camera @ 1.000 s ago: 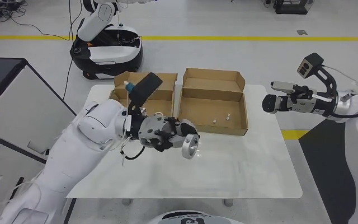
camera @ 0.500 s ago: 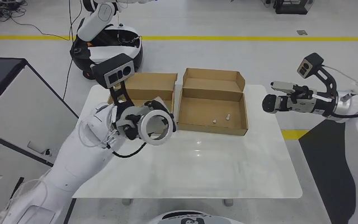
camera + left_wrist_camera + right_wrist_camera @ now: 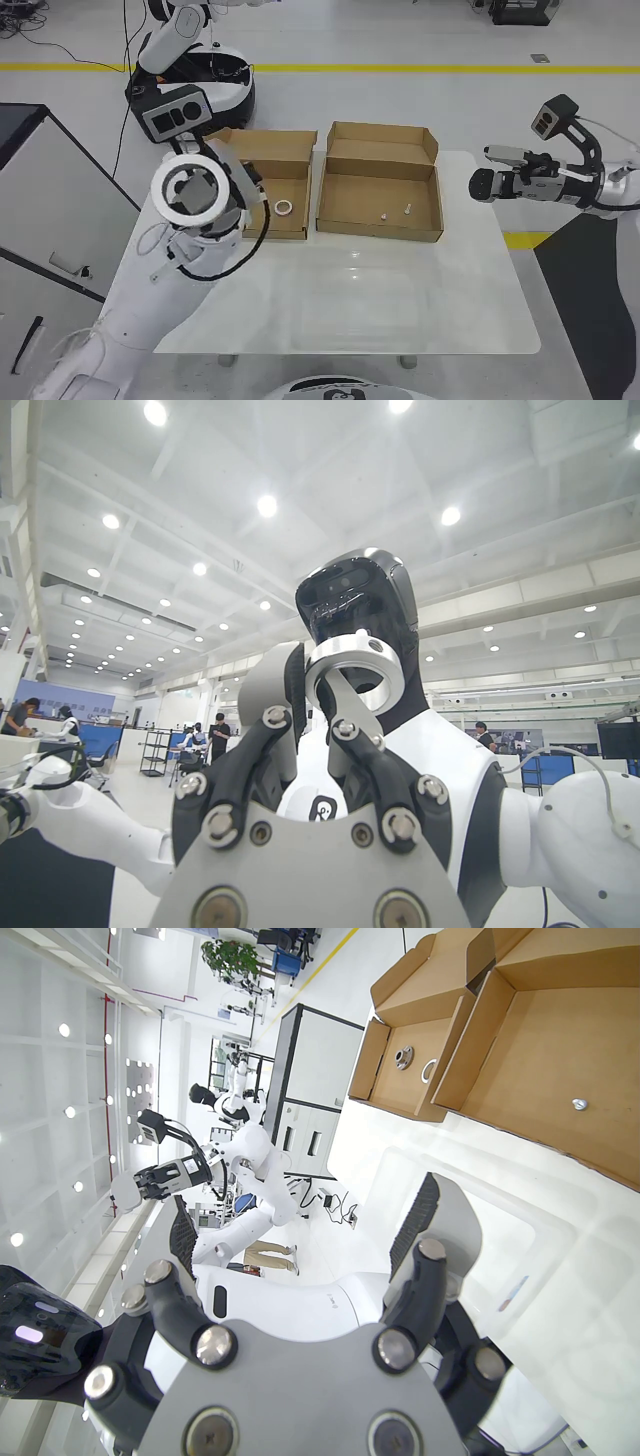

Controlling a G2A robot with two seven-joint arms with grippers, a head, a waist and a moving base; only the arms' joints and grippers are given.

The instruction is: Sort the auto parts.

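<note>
In the top view, my left gripper (image 3: 207, 197) is lifted high above the left side of the white table (image 3: 420, 310), and it holds a metal collar ring (image 3: 187, 190) with the open face of the ring turned up to the camera. Behind it on the table is the left cardboard box (image 3: 262, 150), and a thin white ring (image 3: 284, 208) lies on its floor. Just beside it stands the right cardboard box (image 3: 385, 190), with two small bolts (image 3: 407, 209) near its front wall. My right gripper (image 3: 478, 184) hangs in the air at the right edge of the table, apart from the boxes.

In the left wrist view, my fingers are clenched on the wall of the collar ring: one finger passes through the hole and the padded finger presses from outside. The ring has a small threaded hole in its side.

In the right wrist view, my right fingers are spread wide with nothing between them. Beyond them, the left box holds a flanged metal part (image 3: 403, 1056) next to the white ring, and one bolt lies in the right box.
</note>
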